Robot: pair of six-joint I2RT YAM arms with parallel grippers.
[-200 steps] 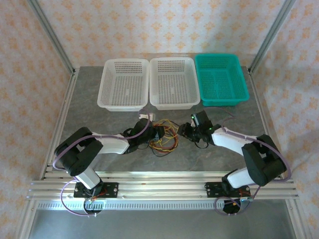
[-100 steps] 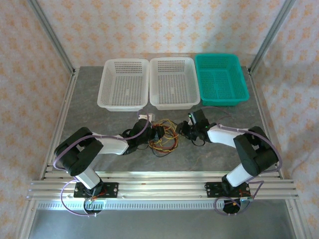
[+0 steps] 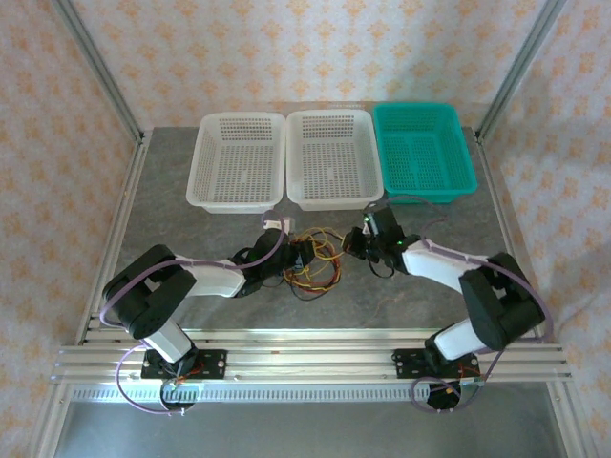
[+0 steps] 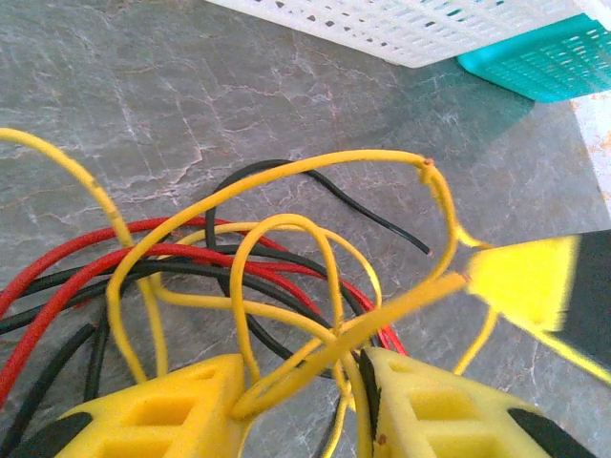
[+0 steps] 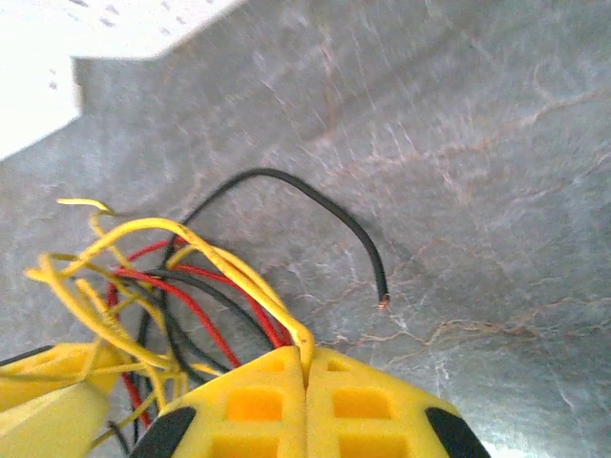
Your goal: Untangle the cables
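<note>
Though wound into one loose heap, easy to tell apart by colour: cables point(image 3: 315, 262) in red, black and yellow, thin and springy, lying on the grey marbled bench point(image 3: 181, 229) between the two arms, just in front of the middle white basket point(image 3: 329, 157) and apart from it. From the left wrist, cables point(image 4: 286, 229) seen as wide yellow loops standing up over red and black strands lying flat, with one black end curving away alone on the stone. Left pincer point(image 3: 298, 256) at the left edge of the heap; in its own view, left pincer point(image 4: 304, 382) spread, with several yellow strands passing through the gap. Right pincer point(image 3: 356, 243) at the right edge; in its own view, right pincer point(image 5: 305, 377) pressed together and pinching a yellow strand coming out of the seam. From the right wrist, cables point(image 5: 172, 277) bunched at the left, one black strand arching out to the right and ending in a bare copper tip on the bench. Left white basket point(image 3: 239, 160) and teal basket point(image 3: 423, 153) in the same row at the back.
</note>
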